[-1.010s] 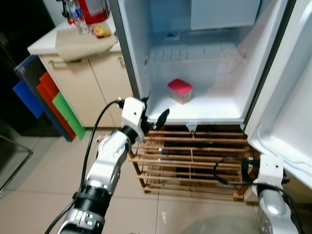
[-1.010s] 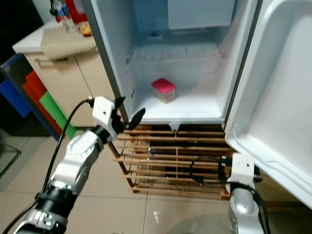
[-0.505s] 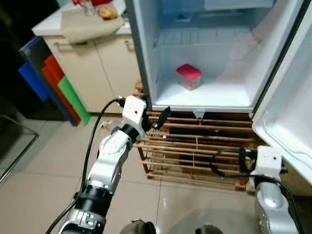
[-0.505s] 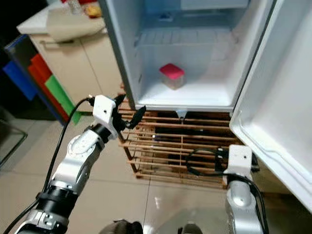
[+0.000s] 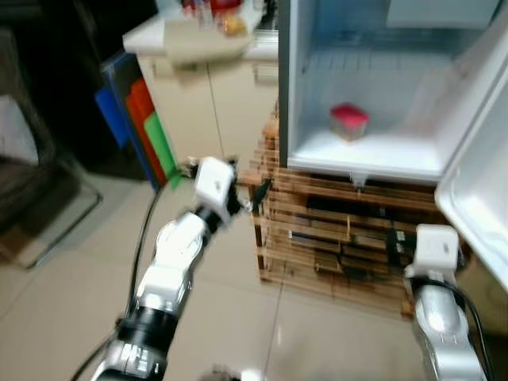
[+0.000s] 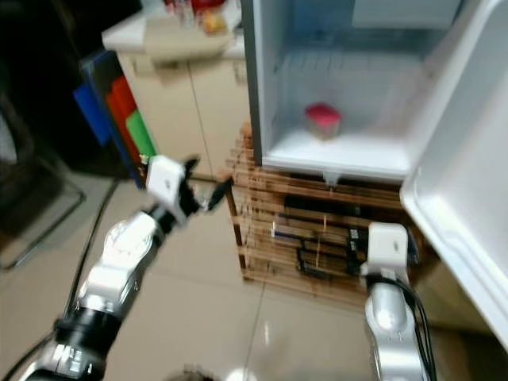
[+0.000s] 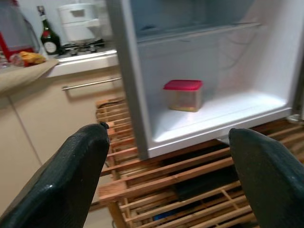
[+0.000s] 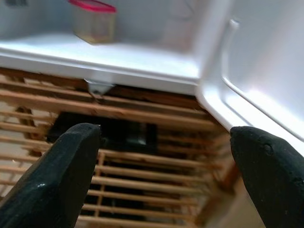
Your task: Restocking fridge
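Camera has swung left; red-lidded container (image 5: pixel 348 121) unmoved in fridge (image 5: pixel 373 163).

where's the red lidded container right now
The red-lidded container sits on the floor of the open fridge, above the wooden rack.

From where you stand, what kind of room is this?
Most likely a home kitchen: an open fridge holding a red-lidded container, a counter with a bottle and a stove top on it, and cream cabinets below.
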You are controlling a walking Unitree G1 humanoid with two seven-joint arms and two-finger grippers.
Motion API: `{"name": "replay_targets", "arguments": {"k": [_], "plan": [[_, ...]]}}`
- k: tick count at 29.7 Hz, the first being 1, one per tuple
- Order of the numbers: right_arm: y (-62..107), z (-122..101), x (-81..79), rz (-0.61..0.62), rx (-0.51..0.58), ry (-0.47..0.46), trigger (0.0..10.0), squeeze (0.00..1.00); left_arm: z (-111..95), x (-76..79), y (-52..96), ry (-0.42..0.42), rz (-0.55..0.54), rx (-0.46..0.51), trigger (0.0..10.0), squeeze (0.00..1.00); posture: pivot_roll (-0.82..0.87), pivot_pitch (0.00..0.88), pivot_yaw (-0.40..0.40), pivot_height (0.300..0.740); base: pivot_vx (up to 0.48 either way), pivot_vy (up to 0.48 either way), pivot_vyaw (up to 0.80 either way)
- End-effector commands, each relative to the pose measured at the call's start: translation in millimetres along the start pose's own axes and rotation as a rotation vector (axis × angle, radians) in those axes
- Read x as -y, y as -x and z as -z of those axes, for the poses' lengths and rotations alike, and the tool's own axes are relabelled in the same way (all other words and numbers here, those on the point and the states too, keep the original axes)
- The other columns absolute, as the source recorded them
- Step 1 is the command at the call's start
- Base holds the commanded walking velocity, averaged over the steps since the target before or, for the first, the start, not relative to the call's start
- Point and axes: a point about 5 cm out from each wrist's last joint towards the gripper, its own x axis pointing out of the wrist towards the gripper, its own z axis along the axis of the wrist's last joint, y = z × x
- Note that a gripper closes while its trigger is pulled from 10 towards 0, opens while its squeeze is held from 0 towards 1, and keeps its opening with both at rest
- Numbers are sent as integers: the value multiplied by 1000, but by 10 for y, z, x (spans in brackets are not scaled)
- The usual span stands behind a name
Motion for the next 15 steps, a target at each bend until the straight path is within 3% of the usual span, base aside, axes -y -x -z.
{"name": "replay_targets", "arguments": {"k": [1, 2, 5, 6, 8, 12, 15], "plan": [[40, 99, 31, 2, -33, 10, 10000, 0, -19, 26, -32, -12, 17, 1, 10000, 0, -169, 0, 102, 740, 0, 0, 0], [40, 99, 31, 2, -33, 10, 10000, 0, -19, 26, -32, -12, 17, 1, 10000, 0, -169, 0, 102, 740, 0, 0, 0], [160, 516, 113, 12, -259, 32, 10000, 0, 110, -10, -20, -5, -3, -65, 10000, 0, -168, 0, 101, 740, 0, 0, 0], [258, 804, 300, 118, -439, -1, 10000, 0, 345, -22, -15, 9, 34, -203, 10000, 0, -165, 0, 98, 740, 0, 0, 0], [347, 1000, 489, 227, -565, -45, 10000, 0, 583, -44, 27, 6, 87, -355, 10000, 0, -166, 0, 99, 740, 0, 0, 0], [479, 1159, 893, 372, -651, 50, 10000, 0, 959, -247, 236, -69, 12, -677, 10000, 0, -180, 0, 107, 740, 0, 0, 0], [539, 1174, 1145, 466, -670, 109, 10000, 0, 1048, -268, 325, -82, 7, -743, 10000, 0, -180, 0, 107, 740, 0, 0, 0]]}}
